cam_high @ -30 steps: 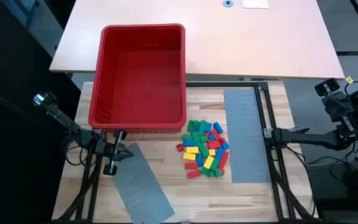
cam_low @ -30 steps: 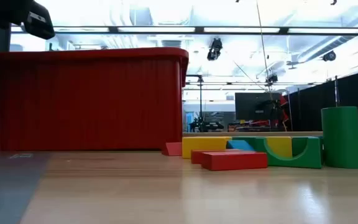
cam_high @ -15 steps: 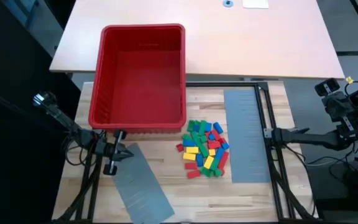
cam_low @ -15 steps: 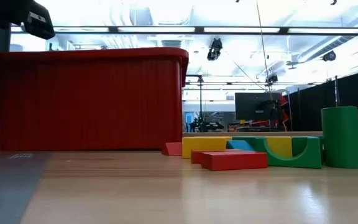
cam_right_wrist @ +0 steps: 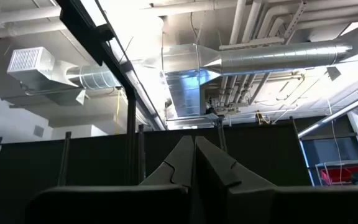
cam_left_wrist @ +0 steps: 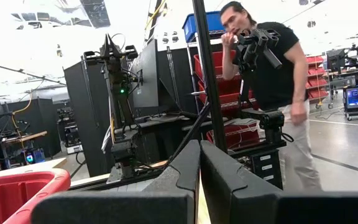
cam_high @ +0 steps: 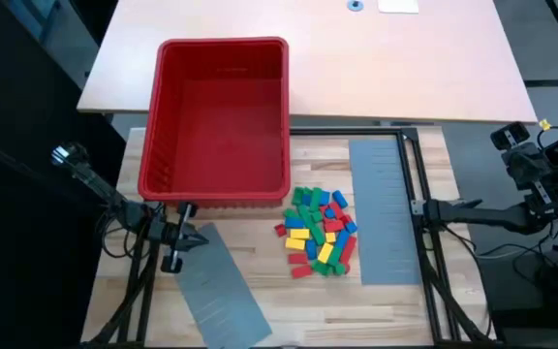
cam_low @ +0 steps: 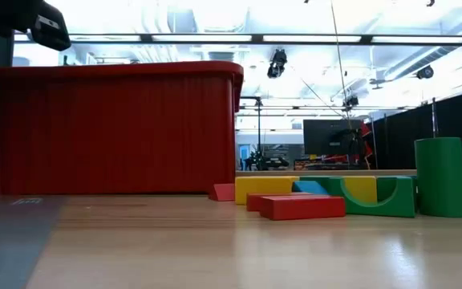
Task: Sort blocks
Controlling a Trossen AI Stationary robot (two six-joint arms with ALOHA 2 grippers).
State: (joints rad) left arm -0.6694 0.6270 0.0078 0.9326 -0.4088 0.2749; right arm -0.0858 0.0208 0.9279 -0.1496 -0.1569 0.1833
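A heap of small red, green, blue and yellow blocks (cam_high: 319, 231) lies on the wooden table, just near of the big red bin (cam_high: 219, 116). The low view shows some of these blocks (cam_low: 303, 206) resting flat on the table, and a green cylinder (cam_low: 440, 177) standing upright. My left gripper (cam_high: 198, 236) is shut at the table's left edge, beside the bin's near left corner, holding nothing. My right gripper (cam_high: 450, 206) is shut at the table's right edge, far from the blocks. Both wrist views look out into the room.
One flat grey slotted panel (cam_high: 219, 284) lies at the near left, another (cam_high: 386, 208) to the right of the blocks. A black frame (cam_high: 417, 174) runs along the table's right side. A person (cam_left_wrist: 277, 81) stands in the room beyond the table.
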